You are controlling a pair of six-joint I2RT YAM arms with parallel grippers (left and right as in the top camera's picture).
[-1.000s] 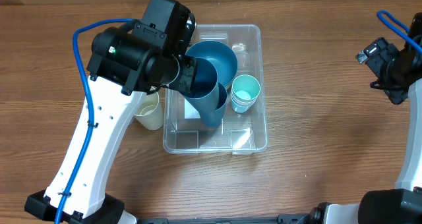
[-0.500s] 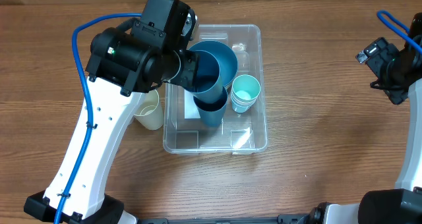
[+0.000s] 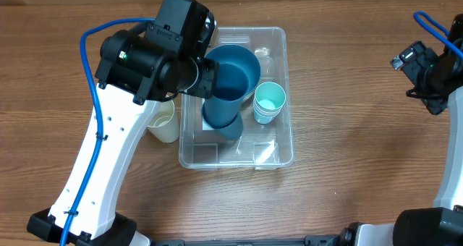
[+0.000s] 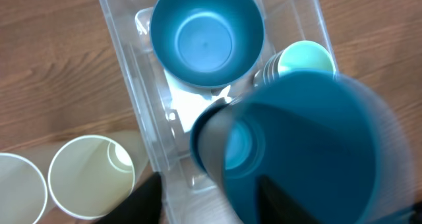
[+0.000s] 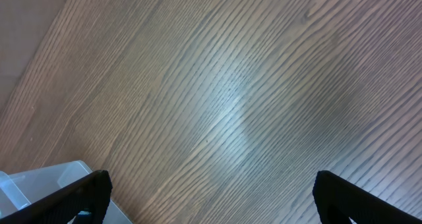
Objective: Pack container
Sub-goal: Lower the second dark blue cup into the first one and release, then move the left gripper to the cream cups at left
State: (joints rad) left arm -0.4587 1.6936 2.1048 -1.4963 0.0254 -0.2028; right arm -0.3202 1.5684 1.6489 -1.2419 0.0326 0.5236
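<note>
Tipped closer to upright than in the two earlier overhead frames, the tall blue plastic cup (image 3: 226,110) now shows its mouth to the overhead camera, its base low in the bin.

Left of centre, a cream plastic cup (image 3: 165,123) stands on the wooden table (image 3: 362,166), just outside the bin wall and presumably awaiting its turn. The left wrist view shows a second cream cup beside it.

The left gripper (image 4: 211,204) is releasing the blue cup's wall, apparently one finger inside and one outside. This suits releasing the cup base first.

At centre sits the large clear plastic rectangular container (image 3: 206,154). In its upper part rests a round blue plastic bowl (image 4: 206,36), largely masked by the tall cup from overhead. Along its right side stands a stack of mint-green plastic cups (image 3: 269,101), while another blue cup stands on the middle floor to take the tall one.

At the far right, the right gripper (image 5: 211,188) hangs with fingers spread and empty, well apart from the packing.
</note>
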